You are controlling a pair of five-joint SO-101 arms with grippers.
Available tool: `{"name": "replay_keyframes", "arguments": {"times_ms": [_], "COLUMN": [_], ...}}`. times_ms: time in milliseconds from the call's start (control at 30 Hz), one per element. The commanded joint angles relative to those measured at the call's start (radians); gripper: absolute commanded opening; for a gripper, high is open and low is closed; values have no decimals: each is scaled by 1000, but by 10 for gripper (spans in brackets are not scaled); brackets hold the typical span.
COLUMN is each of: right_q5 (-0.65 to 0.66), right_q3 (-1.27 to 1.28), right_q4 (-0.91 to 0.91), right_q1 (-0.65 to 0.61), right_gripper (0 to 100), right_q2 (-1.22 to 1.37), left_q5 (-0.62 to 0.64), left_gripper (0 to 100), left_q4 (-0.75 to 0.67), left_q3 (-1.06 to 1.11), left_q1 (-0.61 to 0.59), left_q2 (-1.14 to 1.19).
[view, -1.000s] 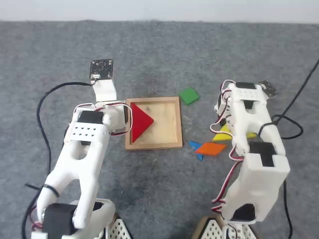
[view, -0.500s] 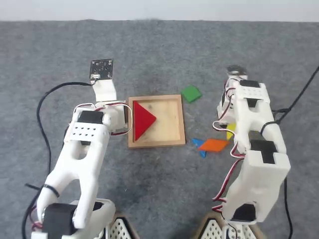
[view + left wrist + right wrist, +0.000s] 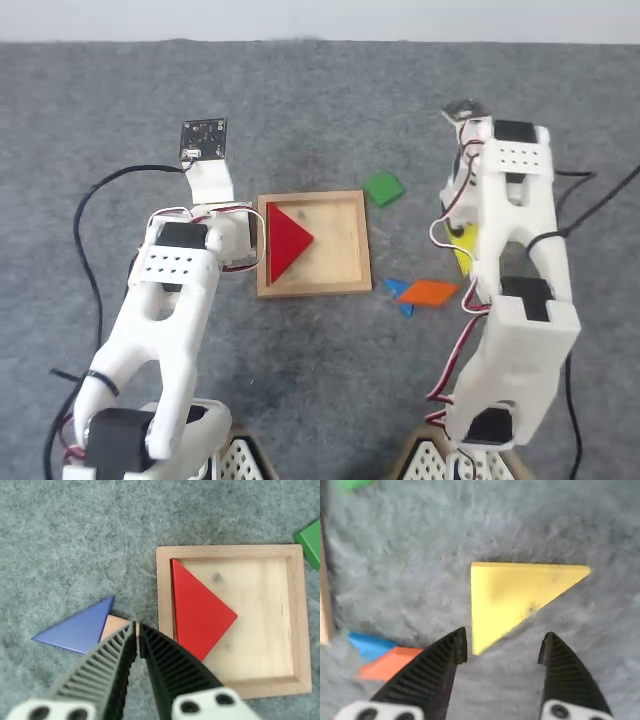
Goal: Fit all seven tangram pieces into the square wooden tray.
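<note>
One piece is home: the red triangle [image 3: 285, 240] lies flat inside the wooden tray [image 3: 312, 290], its long side along the tray edge nearest the left arm, and the tray sits near the middle of the tabletop [image 3: 330, 110]. The other six pieces are out on the tabletop, so I judge the task to be early, with the step in hand being the pick-up of the yellow triangle [image 3: 515, 595]. The right gripper [image 3: 504, 636] hangs over it with its fingers spread wide and empty, one on each side of the triangle's lower point. The next move likely calls for a straight descent, a pinch across the piece's edges, and a carry toward the tray. The left gripper [image 3: 137, 627] hovers just outside the tray's left-arm edge, its fingers pressed together with nothing between them. The left wrist view brings out a dark blue triangle [image 3: 80, 627] and a pale tan piece [image 3: 116, 626] touching it, both of which the left arm covers in the high view. The right wrist view gives the yellow triangle whole, where the high view leaves a sliver beside the arm. The high view lays out the green square [image 3: 383, 188] off the tray's far right corner, and the orange parallelogram [image 3: 428, 292] overlapping a small light blue triangle [image 3: 397, 291] off its near right corner.
</note>
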Motion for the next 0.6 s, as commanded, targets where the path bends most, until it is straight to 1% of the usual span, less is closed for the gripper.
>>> {"name": "replay_keyframes", "arguments": {"times_ms": [0, 33, 100, 200, 300, 567], "right_q5": [-296, -336, -348, -351, -347, -354], "right_q3": [-61, -61, -61, -64, -66, -140], "right_q4": [-24, -41, -82, -150, -208, -234], "right_q1": [-41, -50, -65, -65, -39, -25], "right_gripper": [348, 375, 408, 406, 407, 407], "right_q2": [19, 36, 81, 150, 185, 193], "left_q5": [-12, -12, -12, -12, -12, -12], "left_gripper": [15, 15, 15, 15, 15, 15], "left_q4": [6, 6, 6, 6, 6, 5], "left_q3": [-59, -59, -59, -59, -59, -59], "left_q1": [-5, -5, -5, -5, -5, -5], "left_q2": [-17, -17, -17, -17, -17, -17]}}
